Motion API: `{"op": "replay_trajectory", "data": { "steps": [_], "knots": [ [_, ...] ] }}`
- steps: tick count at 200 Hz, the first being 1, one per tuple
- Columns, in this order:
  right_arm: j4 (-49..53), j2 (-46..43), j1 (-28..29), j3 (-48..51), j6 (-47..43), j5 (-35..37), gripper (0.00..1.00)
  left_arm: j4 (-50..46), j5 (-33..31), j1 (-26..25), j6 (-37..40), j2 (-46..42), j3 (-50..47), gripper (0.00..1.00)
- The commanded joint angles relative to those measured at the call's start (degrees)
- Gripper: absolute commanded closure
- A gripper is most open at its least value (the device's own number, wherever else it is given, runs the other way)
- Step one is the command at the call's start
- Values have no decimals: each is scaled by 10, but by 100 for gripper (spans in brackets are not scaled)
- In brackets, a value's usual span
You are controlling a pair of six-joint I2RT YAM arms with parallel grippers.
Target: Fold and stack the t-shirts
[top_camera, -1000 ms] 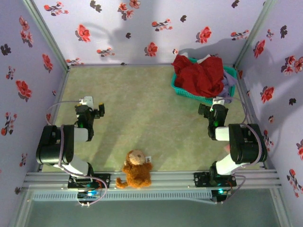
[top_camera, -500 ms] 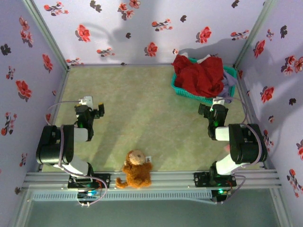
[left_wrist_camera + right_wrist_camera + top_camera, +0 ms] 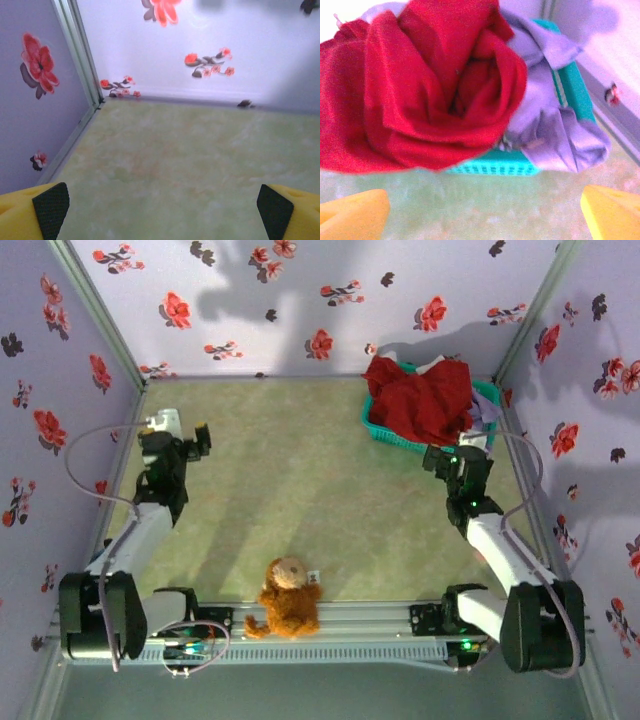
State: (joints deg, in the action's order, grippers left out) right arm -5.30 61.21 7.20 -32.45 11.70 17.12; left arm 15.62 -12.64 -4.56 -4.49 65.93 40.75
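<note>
Deep-red t-shirt [image 3: 420,400]: found heaped in the teal mesh basket [image 3: 392,437] at the far right corner of the table [image 3: 290,470]; it is crumpled and unfolded, and is seen spilling over the basket's near rim. A lavender shirt [image 3: 486,420] is lodged at the basket's right end, and a scrap of white cloth [image 3: 433,364] is noted at the far side behind the red one.

In the right wrist view the deep-red t-shirt [image 3: 420,90] is seen bunched in loose rolls; the lavender shirt [image 3: 555,135] is draped beside it over the basket's wall [image 3: 495,167].

Right gripper [image 3: 458,458]: held just short of the basket's near side, not touching it; the jaws are spread wide and are empty; its yellow fingers [image 3: 355,210] are seen at the lower corners of the wrist view, with bare table between them.

Left gripper [image 3: 180,432]: held over the far left of the table, near the left wall [image 3: 60,390] and well apart from the basket; the jaws are likewise spread wide and empty; black pads [image 3: 50,207] are seen on its fingers, with bare table and the corner of the flowered walls ahead.

A brown plush teddy [image 3: 288,598] is seated at the near edge, between the two arm bases; it is touched by neither gripper.
</note>
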Motion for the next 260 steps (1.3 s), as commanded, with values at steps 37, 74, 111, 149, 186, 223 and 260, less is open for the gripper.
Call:
{"op": "replay_trajectory", "data": {
  "steps": [37, 74, 111, 149, 186, 223, 260],
  "knots": [
    [367, -33, 98, -151, 119, 85, 1, -265, 53, -138, -213, 23, 127, 1],
    [488, 85, 24, -355, 45, -42, 1, -233, 66, -210, -286, 80, 132, 1],
    [555, 210, -2, -514, -18, -84, 1, -211, 77, -245, -311, 115, 143, 1],
    [615, 343, -29, -685, -77, -137, 2, -212, 94, -254, -320, 136, 144, 1],
    [657, 468, -43, -829, -95, -157, 1, -183, 139, -260, -350, 169, 148, 1],
    [691, 588, -83, -972, -95, -204, 12, -164, 171, -299, -365, 231, 188, 1],
    [761, 672, -91, -1115, -104, -219, 47, -95, 197, -335, -420, 298, 224, 8]
  ]
}}
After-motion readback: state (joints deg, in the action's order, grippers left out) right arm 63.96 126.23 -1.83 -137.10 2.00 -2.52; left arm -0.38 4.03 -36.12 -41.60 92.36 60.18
